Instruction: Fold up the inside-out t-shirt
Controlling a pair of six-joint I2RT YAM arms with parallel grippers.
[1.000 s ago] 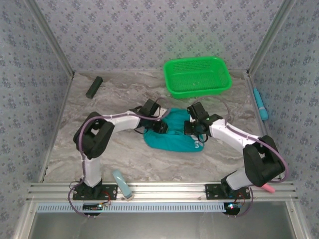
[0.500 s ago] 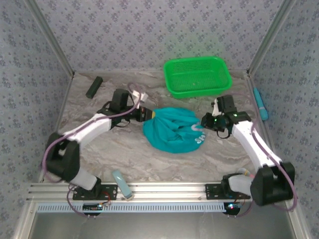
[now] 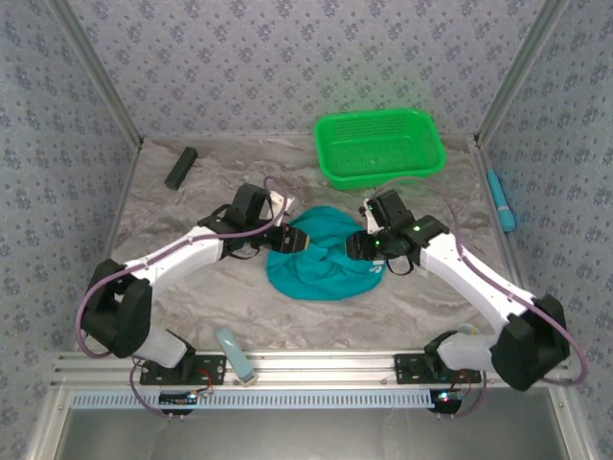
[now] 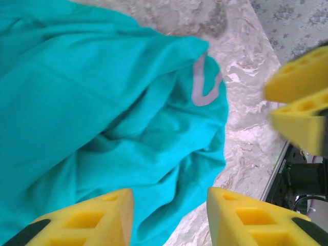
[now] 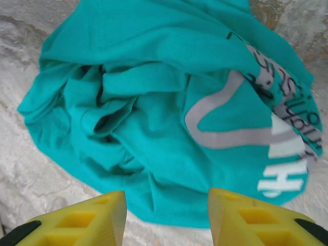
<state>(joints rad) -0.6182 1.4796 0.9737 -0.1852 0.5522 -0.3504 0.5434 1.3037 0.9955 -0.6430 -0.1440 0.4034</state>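
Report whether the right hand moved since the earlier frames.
Yes. The right hand shifted left, from under the right end of the green basket toward its middle.

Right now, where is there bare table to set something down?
Free: the far strip of table between the black block and the green basket, and the near strip between the t-shirt and the front rail. Crowded: the middle, where the left gripper and right gripper flank the t-shirt.
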